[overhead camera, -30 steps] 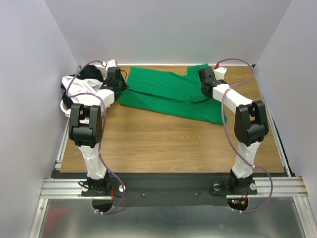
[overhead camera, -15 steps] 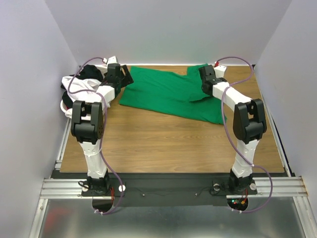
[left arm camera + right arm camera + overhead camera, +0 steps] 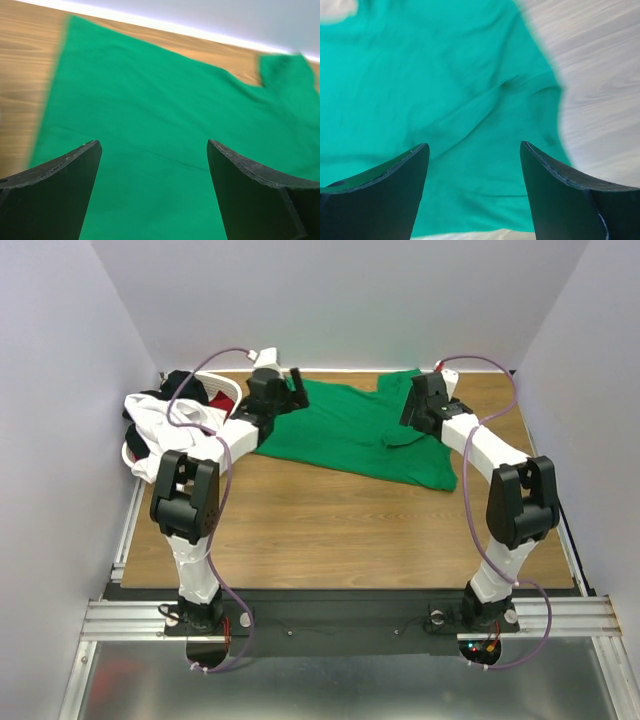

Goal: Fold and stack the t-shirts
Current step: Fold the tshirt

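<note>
Green cloth fills the far half of the wooden table (image 3: 330, 530) in the top external view. The large green t-shirt (image 3: 350, 435) lies spread and a little rumpled toward 12 o'clock from the table's centre, with one corner reaching to about 2 o'clock. At 10 o'clock, against the left wall, sits a heap with a white t-shirt (image 3: 165, 420), a black one (image 3: 185, 385) and a red one (image 3: 222, 402) tangled together. The left gripper (image 3: 290, 380) is over the green shirt's 10 o'clock corner and the right gripper (image 3: 412, 412) over its 2 o'clock side. How wide either stands cannot be told from this view. In the left wrist view, which is blurred, the left gripper (image 3: 152, 145) has its jaws spread wide with nothing between them. The green t-shirt (image 3: 150, 110) lies flat below and ahead, a sleeve (image 3: 287, 75) sticks out at 2 o'clock, and bare table (image 3: 25, 60) shows at 10 o'clock. In the right wrist view the right gripper (image 3: 474, 145) is likewise wide apart and grips nothing. The green t-shirt (image 3: 430, 75) is wrinkled beneath it, with its edge running down toward 4 o'clock and pale table (image 3: 600, 75) at 3 o'clock.
</note>
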{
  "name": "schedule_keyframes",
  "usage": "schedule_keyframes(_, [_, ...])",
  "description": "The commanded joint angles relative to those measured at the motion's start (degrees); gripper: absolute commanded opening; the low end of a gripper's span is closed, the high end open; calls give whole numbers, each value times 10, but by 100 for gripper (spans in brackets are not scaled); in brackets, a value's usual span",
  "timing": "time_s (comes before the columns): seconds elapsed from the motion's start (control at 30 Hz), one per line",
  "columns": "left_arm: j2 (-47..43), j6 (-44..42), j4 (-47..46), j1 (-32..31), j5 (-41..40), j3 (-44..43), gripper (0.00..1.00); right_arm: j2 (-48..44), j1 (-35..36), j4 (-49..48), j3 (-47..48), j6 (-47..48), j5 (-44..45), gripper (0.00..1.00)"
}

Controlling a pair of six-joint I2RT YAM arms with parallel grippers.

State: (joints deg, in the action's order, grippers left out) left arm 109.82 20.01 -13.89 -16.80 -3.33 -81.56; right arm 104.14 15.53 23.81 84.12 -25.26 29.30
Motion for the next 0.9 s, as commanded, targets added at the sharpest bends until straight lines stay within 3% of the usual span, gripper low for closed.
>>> schedule_keyframes(0.0, [-38,8,-75,-59,19,46,99,3,12,-63,-51,9,-146,79])
schedule_keyframes(0.4, [-2,56,-245,-192,47,144,99,52,13,-98,-72,8,-220,77])
schedule_keyframes(0.87, [64,71,-353,-203,45,209,99,117,13,-98,-13,10,-205,77])
